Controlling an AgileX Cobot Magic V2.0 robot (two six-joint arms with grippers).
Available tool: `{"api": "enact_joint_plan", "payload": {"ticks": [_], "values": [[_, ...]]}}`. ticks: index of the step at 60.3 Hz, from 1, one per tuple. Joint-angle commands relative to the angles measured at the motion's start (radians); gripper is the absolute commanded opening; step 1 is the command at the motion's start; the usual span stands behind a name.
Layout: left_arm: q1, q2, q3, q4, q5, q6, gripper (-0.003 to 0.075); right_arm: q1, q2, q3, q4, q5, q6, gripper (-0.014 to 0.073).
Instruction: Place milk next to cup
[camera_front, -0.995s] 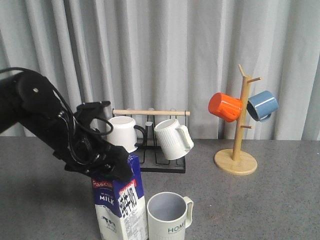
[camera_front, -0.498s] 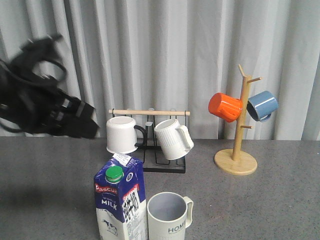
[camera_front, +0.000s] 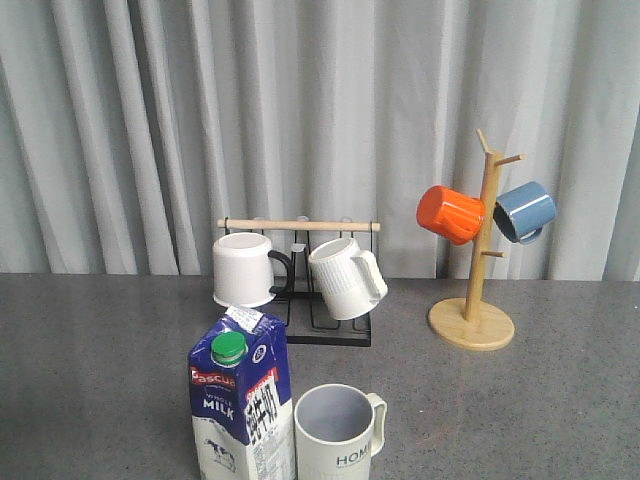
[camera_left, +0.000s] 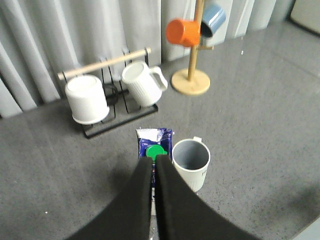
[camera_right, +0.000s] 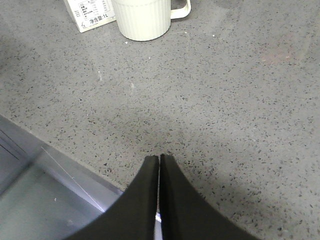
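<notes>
The milk (camera_front: 238, 400) is a blue-and-white carton with a green cap. It stands upright on the grey table right beside the cup (camera_front: 339, 432), a pale mug marked "HOME". Both show from high above in the left wrist view, the milk (camera_left: 154, 146) and the cup (camera_left: 190, 159). My left gripper (camera_left: 154, 159) is shut and empty, well above the carton. My right gripper (camera_right: 159, 157) is shut and empty over the table's front edge. The bases of the carton (camera_right: 90, 14) and the cup (camera_right: 145, 17) lie beyond it. Neither gripper shows in the front view.
A black rack (camera_front: 300, 300) with a wooden bar holds two white mugs (camera_front: 245, 268) behind the milk. A wooden mug tree (camera_front: 475, 280) at the back right carries an orange mug (camera_front: 450, 213) and a blue mug (camera_front: 524, 210). A grey curtain hangs behind.
My left arm has let go of the milk, risen up and to the left, and left the front view. The carton and cup have not moved.
</notes>
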Motion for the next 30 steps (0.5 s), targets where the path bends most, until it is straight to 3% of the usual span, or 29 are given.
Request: {"api": "enact_joint_plan", "payload": {"ticks": [1, 14, 30], "values": [[-0.002, -0.111, 0.066, 0.008, -0.113, -0.017, -0.0008, -0.005, 0.003, -0.027, 0.011, -0.064, -0.002, -0.0005], [-0.002, -0.396, 0.444, 0.145, -0.246, -0.156, -0.0008, -0.005, 0.003, -0.027, 0.011, -0.062, -0.002, -0.0005], [-0.002, -0.651, 0.757, 0.163, -0.175, -0.175, -0.0008, -0.005, 0.003, -0.027, 0.011, -0.061, -0.002, -0.0005]]}}
